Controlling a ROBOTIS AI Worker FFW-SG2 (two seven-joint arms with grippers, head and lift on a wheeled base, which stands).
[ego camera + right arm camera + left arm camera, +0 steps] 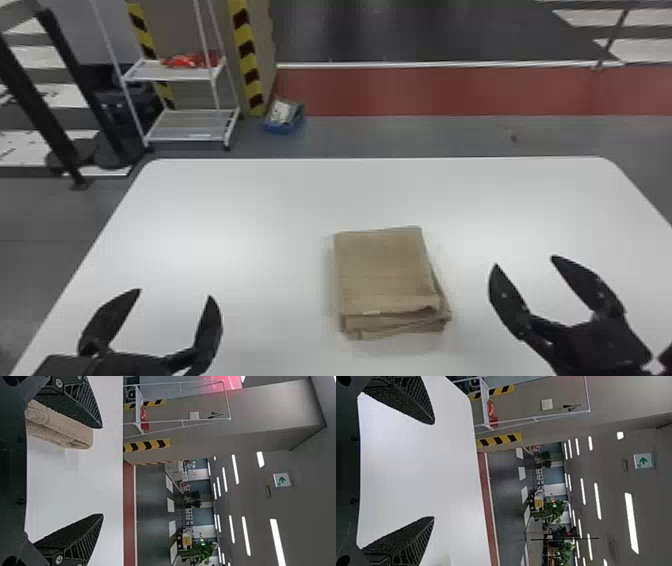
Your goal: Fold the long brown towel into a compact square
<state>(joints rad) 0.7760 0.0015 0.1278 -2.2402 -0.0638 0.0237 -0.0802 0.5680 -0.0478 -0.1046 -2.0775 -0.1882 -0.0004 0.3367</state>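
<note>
Towel (385,270) folded compactly; near-right layers askew. Left claw (175,293), right claw (524,261): wide open, empty. If tidying, nudge edges lightly; avoid lifting the top layer.

Soft glare on table (205,245), lit ceiling strips (631,523)

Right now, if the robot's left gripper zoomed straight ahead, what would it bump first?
Probably nothing: the left gripper looks free to cross the table, with the brown towel off to its right. Its height is hard to judge.
</note>
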